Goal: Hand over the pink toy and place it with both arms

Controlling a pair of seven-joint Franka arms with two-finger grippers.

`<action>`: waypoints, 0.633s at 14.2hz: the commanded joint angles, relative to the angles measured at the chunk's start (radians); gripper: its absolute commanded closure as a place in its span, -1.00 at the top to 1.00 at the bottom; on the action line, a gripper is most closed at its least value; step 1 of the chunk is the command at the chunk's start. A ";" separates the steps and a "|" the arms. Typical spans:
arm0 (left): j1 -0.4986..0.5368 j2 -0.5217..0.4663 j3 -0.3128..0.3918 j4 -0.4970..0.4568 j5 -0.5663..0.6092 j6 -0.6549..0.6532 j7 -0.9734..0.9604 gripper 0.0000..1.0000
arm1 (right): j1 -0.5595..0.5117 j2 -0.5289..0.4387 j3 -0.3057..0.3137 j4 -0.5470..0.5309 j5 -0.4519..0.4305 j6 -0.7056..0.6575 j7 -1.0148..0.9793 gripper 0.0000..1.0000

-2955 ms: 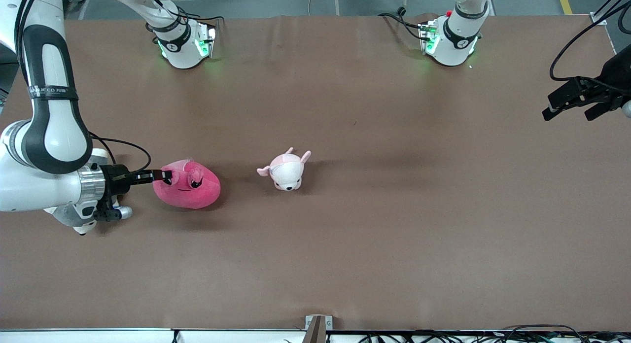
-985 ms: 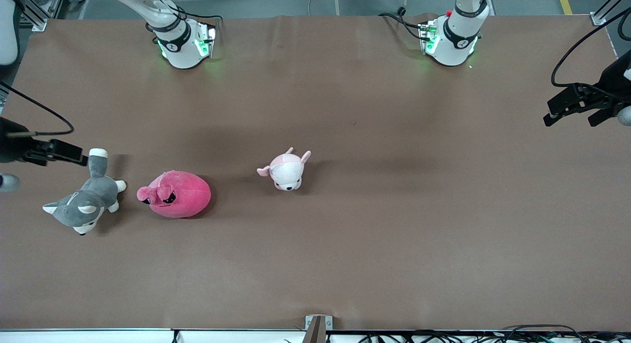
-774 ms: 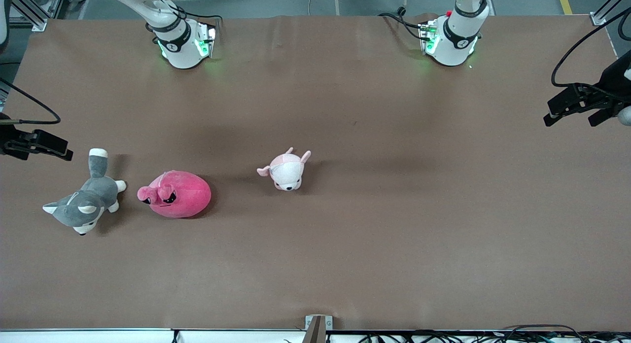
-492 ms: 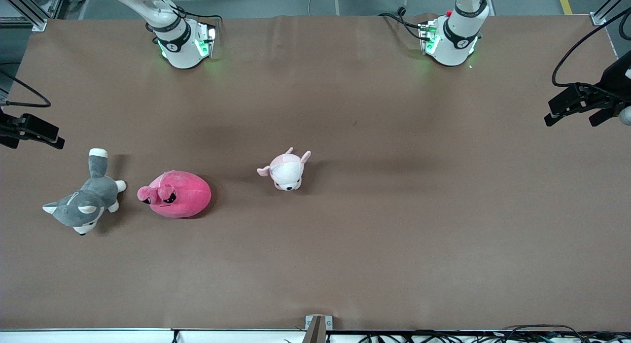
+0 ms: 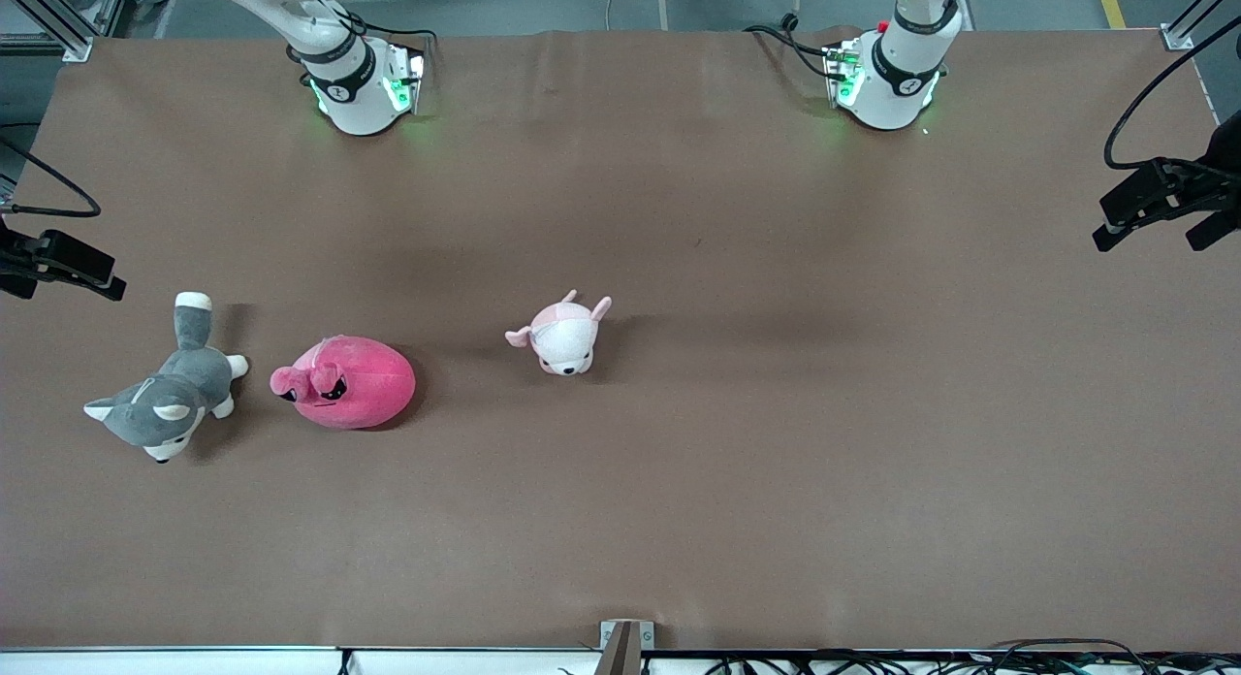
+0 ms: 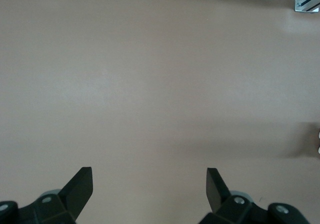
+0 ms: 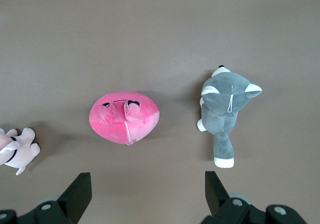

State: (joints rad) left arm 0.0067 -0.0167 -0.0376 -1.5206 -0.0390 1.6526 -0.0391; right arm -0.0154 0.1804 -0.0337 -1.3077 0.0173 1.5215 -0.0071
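Note:
The pink toy (image 5: 344, 382) lies on the brown table (image 5: 776, 462) toward the right arm's end, between the husky plush and the puppy plush. It also shows in the right wrist view (image 7: 125, 116), lying free with its black eyes showing. My right gripper (image 5: 92, 268) hangs open and empty over the table's edge at the right arm's end, well apart from the toy; its jaws stand wide in the right wrist view (image 7: 147, 184). My left gripper (image 5: 1146, 241) is open and empty over the table's edge at the left arm's end, with only bare table under it (image 6: 148, 176).
A grey-and-white husky plush (image 5: 160, 403) lies beside the pink toy toward the right arm's end. A pale pink-and-white puppy plush (image 5: 562, 336) lies near the table's middle. The two arm bases (image 5: 364, 83) (image 5: 887, 74) stand at the table's edge farthest from the front camera.
My right gripper let go of the pink toy and drew back to the table's edge, uncovering the husky. The toy lies still. My left gripper shifted a little outward.

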 commanded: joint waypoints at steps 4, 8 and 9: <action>-0.005 0.030 -0.002 0.022 0.008 -0.138 0.007 1.00 | -0.105 -0.099 0.104 -0.110 -0.020 0.054 -0.002 1.00; -0.004 0.035 -0.001 0.031 0.008 -0.146 0.007 1.00 | -0.109 -0.113 0.100 -0.140 -0.030 0.055 -0.001 1.00; -0.004 0.044 -0.001 0.048 0.010 -0.143 0.005 1.00 | -0.106 -0.125 0.094 -0.156 -0.030 0.061 -0.001 1.00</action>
State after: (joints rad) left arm 0.0050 0.0085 -0.0388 -1.5189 -0.0390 1.5310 -0.0391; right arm -0.1009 0.1076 0.0440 -1.3905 0.0119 1.5565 -0.0079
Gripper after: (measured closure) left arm 0.000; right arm 0.000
